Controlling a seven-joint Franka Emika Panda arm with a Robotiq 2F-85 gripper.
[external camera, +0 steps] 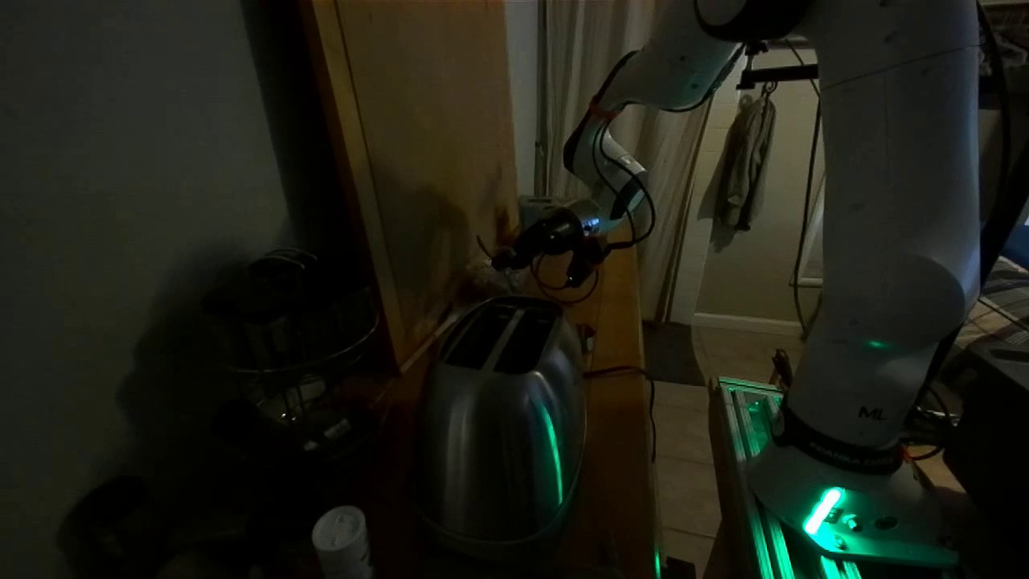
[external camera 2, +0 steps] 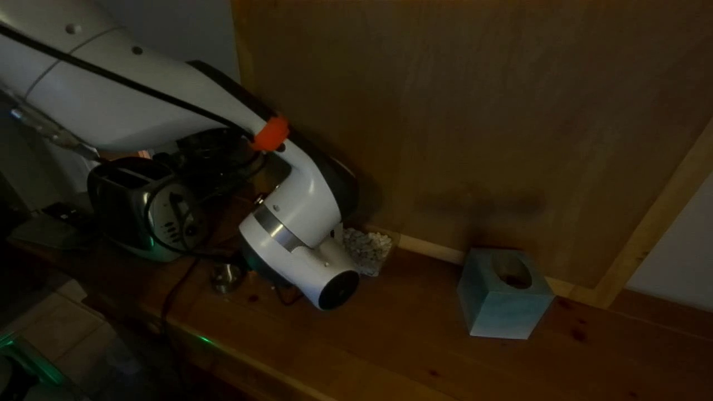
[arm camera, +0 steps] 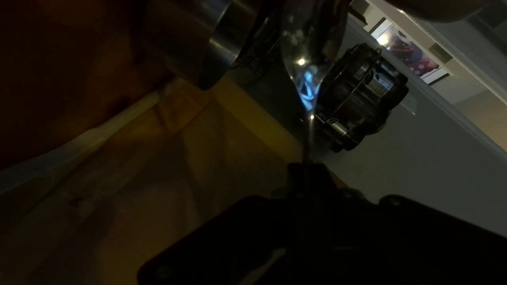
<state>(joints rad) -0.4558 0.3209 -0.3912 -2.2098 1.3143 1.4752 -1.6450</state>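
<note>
In the wrist view a shiny metal spoon stands out beyond my gripper, its bowl away from me. The dark fingertips are shut on its thin handle. In an exterior view the gripper points toward the wooden panel, above the counter and beyond the steel toaster. A clear tub of pale pebbles stands against the panel close to the arm; whether the spoon touches anything there cannot be made out. From that side the arm's wrist hides the gripper.
A tissue box stands on the wooden counter along the panel. Near the toaster are a small metal object and a loose cord. A dark rack and a white canister are also there. Light is dim.
</note>
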